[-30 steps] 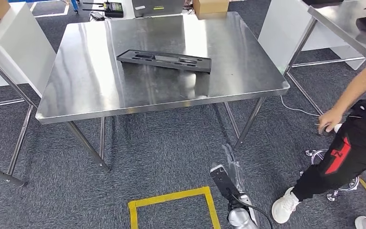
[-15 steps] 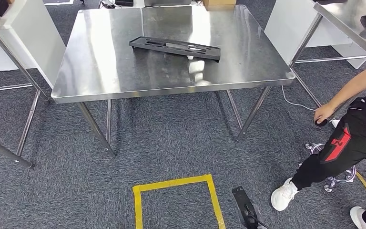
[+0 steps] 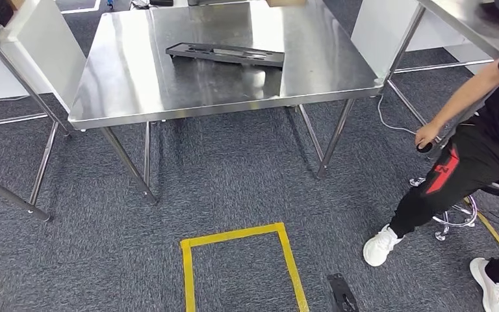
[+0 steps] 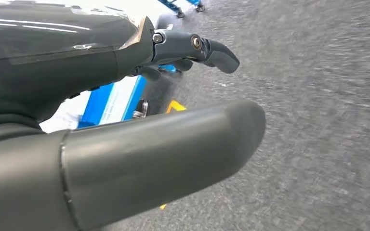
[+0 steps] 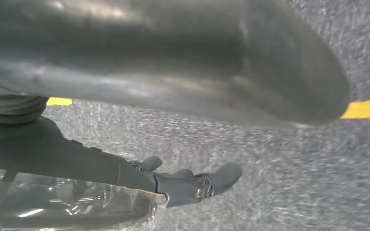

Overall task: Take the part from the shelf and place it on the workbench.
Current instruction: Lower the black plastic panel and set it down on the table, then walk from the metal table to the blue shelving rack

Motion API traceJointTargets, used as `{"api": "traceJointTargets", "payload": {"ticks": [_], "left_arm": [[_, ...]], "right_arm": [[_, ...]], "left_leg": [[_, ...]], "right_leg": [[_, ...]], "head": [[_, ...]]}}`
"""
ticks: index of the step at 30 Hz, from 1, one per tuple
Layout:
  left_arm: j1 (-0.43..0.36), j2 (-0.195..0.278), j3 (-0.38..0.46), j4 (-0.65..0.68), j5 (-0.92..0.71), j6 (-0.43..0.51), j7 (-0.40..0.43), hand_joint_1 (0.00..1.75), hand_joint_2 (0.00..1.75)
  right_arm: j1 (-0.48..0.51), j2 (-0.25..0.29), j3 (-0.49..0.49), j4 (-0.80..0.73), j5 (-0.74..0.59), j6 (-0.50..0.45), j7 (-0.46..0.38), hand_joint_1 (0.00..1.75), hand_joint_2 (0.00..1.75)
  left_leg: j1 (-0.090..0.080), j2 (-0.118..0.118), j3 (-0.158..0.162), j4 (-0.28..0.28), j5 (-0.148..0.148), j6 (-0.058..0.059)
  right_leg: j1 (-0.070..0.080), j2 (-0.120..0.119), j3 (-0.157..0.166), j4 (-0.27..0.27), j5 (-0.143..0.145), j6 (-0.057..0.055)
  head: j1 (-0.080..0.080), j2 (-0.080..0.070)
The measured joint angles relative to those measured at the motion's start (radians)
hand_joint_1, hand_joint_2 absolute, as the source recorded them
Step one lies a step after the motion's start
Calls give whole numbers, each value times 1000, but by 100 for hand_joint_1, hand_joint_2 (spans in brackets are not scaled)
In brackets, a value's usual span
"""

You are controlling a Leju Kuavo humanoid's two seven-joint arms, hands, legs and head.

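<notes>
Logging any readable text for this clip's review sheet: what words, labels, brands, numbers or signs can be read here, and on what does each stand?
"Z"-like red mark on the person's black trousers: a logo shape, not clearly readable as a letter.
Black part on the workbench: no readable text.
Yellow tape square on the carpet: a floor marking, no words.
Left hand and right hand: no labels legible.

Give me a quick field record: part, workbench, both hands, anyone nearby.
part: long black plastic frame, lying flat on the workbench
workbench: steel-topped table, ahead of the robot
left hand: holds nothing, hangs over grey carpet
right hand: holds nothing, hangs over carpet
person: standing at right, hand low
</notes>
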Motion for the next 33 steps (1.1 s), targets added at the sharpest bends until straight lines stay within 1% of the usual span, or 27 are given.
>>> {"api": "traceJointTargets", "payload": {"ticks": [1,2,3,4,5,6,8,9,10,12,13,15,17,18,19,20,21,22,24,25,26,27,28,29,30,32,33], "left_arm": [[0,0,0,0,-1,0,0,0,0],[0,0,0,0,-2,-1,0,0,0],[0,0,0,0,-3,-1,0,0,0],[0,0,0,0,-4,-1,0,0,0],[0,0,0,0,-4,-1,0,0,0],[-1,0,0,0,-4,-1,0,0,0],[-4,0,0,0,-4,-2,0,0,0],[-6,0,0,0,-5,-2,0,0,0],[-7,0,-1,0,-6,-3,0,0,0],[-7,0,-1,0,-9,-5,0,0,0],[-7,0,-2,0,-12,-5,0,0,0],[-8,0,-3,0,-17,-6,0,0,0],[-9,0,-4,0,-21,-6,0,0,0],[-8,0,-4,0,-22,-6,0,0,0],[-8,0,-4,0,-22,-5,0,0,0],[-9,-1,-5,0,-23,-5,0,0,0],[-9,-1,-5,0,-23,-4,0,0,0],[-9,-1,-5,0,-23,-4,0,0,0],[-9,-2,-5,0,-23,-2,0,0,0],[-10,-3,-5,0,-23,-1,0,0,0],[-10,-3,-5,0,-23,0,0,0,0],[-8,-2,-5,0,-22,1,0,0,0],[-7,-2,-5,0,-21,3,0,0,0],[-6,-2,-6,0,-20,4,-1,0,0],[-4,-2,-6,0,-19,5,-1,0,0],[-4,-2,-6,0,-19,7,0,0,0],[-4,-2,-6,0,-19,8,0,0,0]], "right_arm": [[0,1,-2,1,5,0,3,0,0],[0,1,-3,2,9,1,5,0,0],[0,2,-3,2,13,1,7,0,0],[0,2,-3,3,15,1,8,0,0],[0,3,-3,3,16,2,8,0,0],[0,4,-3,4,16,2,9,0,0],[1,4,-3,4,17,2,9,0,0],[0,5,-3,4,18,1,9,0,0],[0,5,-3,4,17,1,8,0,0],[1,5,-4,5,13,1,2,0,0],[3,6,-5,5,10,0,-2,0,0],[5,6,-6,6,8,-1,-8,0,0],[5,6,-6,7,10,-2,-9,0,0],[4,6,-6,7,11,-3,-8,0,0],[4,6,-6,7,13,-4,-6,0,0],[4,6,-6,7,14,-4,-5,0,0],[3,6,-6,7,15,-4,-3,0,0],[2,5,-6,7,17,-4,-2,0,0],[-2,4,-6,6,21,-4,-1,0,0],[-4,4,-6,6,23,-4,-2,0,0],[-4,4,-6,7,24,-4,-2,0,0],[-3,4,-6,8,26,-4,-3,0,0],[-1,5,-6,8,28,-4,-3,0,0],[0,6,-6,9,29,-4,-3,0,0],[0,7,-6,10,30,-4,-3,0,0],[0,6,-6,10,33,-4,-3,0,0],[0,6,-6,10,36,-4,-3,0,0]], "left_leg": [[1,0,-14,67,-52,-3],[2,-1,-25,134,-88,-6],[2,-1,-28,182,-99,-7],[2,-1,-16,199,-88,-7],[2,-1,14,179,-63,-6],[3,-1,61,126,-38,-4],[0,-1,157,-7,-31,1],[-2,-2,184,-53,-39,4],[-6,-3,194,-75,-48,6],[-7,-2,183,-92,-41,17],[-5,0,173,-98,-32,27],[-2,3,146,-104,-7,47],[-3,6,114,-104,21,52],[-3,8,95,-103,36,51],[-3,9,77,-103,51,49],[-2,11,59,-102,65,47],[-2,12,42,-102,80,44],[-2,12,28,-102,94,40],[-5,12,9,-101,121,29],[-6,13,5,-103,135,23],[-7,13,3,-107,150,17],[-5,13,0,-111,161,11],[-2,11,-4,-107,151,5],[0,9,-12,-88,117,0],[2,7,-22,-48,61,-4],[3,4,-40,79,-54,-8],[3,2,-44,141,-78,-9]], "right_leg": [[2,0,-11,1,11,-7],[5,-1,-24,4,21,-10],[7,-2,-37,8,31,-10],[8,-2,-53,14,40,-8],[9,-2,-69,22,47,-6],[9,-2,-85,31,52,-3],[11,-2,-109,48,60,6],[13,-2,-116,54,66,12],[13,-3,-122,56,73,19],[13,-3,-135,61,84,32],[13,-2,-145,72,72,33],[12,0,-172,139,-2,26],[10,1,-197,258,-88,20],[9,1,-198,311,-107,25],[8,1,-186,339,-103,35],[7,1,-161,335,-83,47],[5,1,-119,296,-57,57],[4,2,-62,228,-42,62],[8,6,57,56,-53,52],[11,7,90,0,-64,44],[14,8,102,-28,-68,36],[11,6,92,-26,-63,26],[9,4,81,-22,-52,15],[6,1,69,-20,-39,1],[5,-2,54,-20,-24,-11],[12,-5,22,-17,4,-24],[15,-6,4,-14,17,-24]], "head": [[-1,0],[-2,0],[-2,0],[-2,0],[-2,0],[-2,0],[-2,0],[-1,0],[0,0],[0,0],[0,0],[2,0],[4,0],[4,0],[4,0],[3,0],[3,0],[3,0],[3,0],[3,0],[2,0],[2,0],[2,0],[1,0],[0,0],[-1,0],[-2,0]]}}
